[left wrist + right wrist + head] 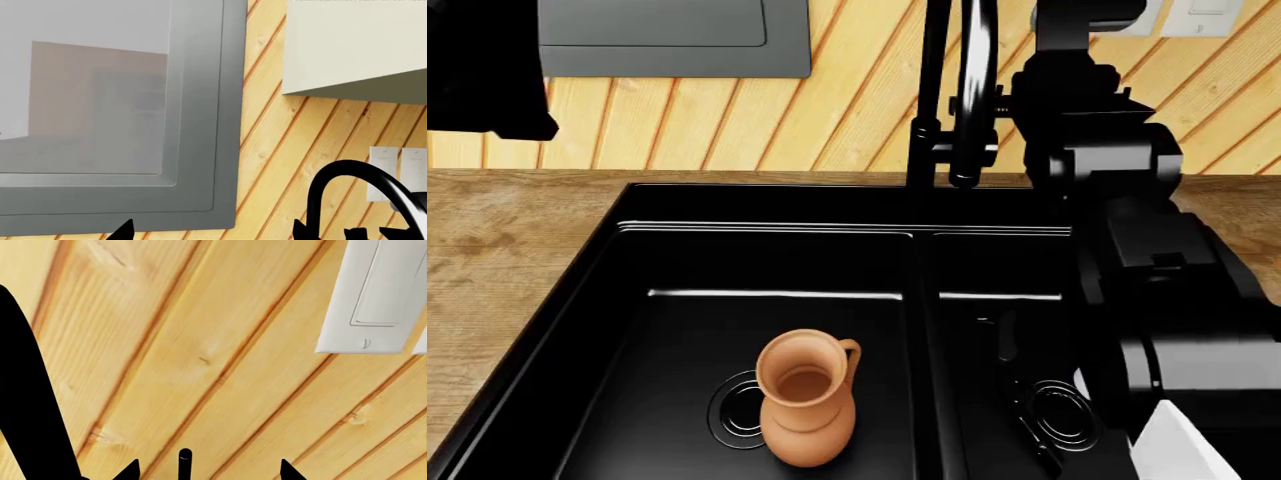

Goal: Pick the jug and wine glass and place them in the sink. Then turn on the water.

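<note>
**Jug upright in the left basin, right arm raised beside the faucet**

While the terracotta-orange matte clay jug (807, 400) with its round belly, flared rim and single loop handle stands upright in the left basin of the glossy black rectangular double-basin sink (774, 232), partly covering that basin's ringed drain, the right arm reaches up along the right side of the tall black faucet (950, 100). The opaque pale wine glass cannot be made out with certainty; only a small pale patch shows at the arm's edge in the right basin near its drain.

The sink is set into a brown wood-grain desk (494, 250), with a wall of diagonal yellow wooden planks (854, 100) behind. A grey framed panel (654, 35) hangs on that wall at upper left.

In the right wrist view, the right end effector (209, 471) points at the planks close to a white light switch plate (373, 295); its two dark fingertips (130, 471) stand spread apart with a thin black upright rod showing between them. In the left wrist view, the left end effector (270, 232) faces the grey panel and the faucet's curved neck, beside a cream wall cabinet (353, 45); only slivers of its tips show, so whether it is spread or pressed together cannot be told.
</note>
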Tool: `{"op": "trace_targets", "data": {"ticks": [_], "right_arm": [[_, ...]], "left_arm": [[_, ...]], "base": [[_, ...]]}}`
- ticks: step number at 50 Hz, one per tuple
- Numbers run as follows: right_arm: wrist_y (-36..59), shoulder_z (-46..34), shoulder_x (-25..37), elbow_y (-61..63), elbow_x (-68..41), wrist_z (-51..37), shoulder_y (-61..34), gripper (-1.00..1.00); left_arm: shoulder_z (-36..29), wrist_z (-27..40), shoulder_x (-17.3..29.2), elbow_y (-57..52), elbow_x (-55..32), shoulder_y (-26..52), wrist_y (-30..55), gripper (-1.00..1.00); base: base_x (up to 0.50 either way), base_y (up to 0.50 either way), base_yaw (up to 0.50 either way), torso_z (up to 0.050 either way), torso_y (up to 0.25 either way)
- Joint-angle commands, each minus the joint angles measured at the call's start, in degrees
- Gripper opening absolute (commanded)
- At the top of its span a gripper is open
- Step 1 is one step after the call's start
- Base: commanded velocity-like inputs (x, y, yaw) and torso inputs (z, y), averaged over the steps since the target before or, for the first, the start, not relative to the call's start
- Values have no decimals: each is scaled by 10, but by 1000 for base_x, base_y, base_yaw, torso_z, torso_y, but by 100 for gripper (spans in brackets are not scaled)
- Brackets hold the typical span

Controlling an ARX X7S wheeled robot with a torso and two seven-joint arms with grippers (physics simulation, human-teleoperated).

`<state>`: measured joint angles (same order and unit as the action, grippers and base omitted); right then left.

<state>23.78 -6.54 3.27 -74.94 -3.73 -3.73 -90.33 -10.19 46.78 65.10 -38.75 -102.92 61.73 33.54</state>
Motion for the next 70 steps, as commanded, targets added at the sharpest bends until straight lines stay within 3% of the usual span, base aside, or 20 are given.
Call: {"op": "trace_targets", "data": {"ticks": [1,13,22,61,70], "right_arm": [[2,23,-5,0,26,5,-6,100],[2,28,-6,0,31,5,-4,100],[2,30,-6,0,33,6,-3,100],[5,32,-3,0,34,6,-23,100],[5,33,-2,0,34,5,-23,100]], "left_arm": [[6,-2,4,-1,-1,-5,-2,100],[10,-4,7,-4,7,-8,-1,100],[13,-6,9,-5,7,-12,-1,100],[9,0,3,-3,-1,8,8,100],[12,-2,5,-5,-4,2,7,100]], "base": [[0,0,0,0,0],[0,0,0,0,0],[0,0,0,0,-220],[0,0,0,0,0],[0,0,0,0,-168]]}}
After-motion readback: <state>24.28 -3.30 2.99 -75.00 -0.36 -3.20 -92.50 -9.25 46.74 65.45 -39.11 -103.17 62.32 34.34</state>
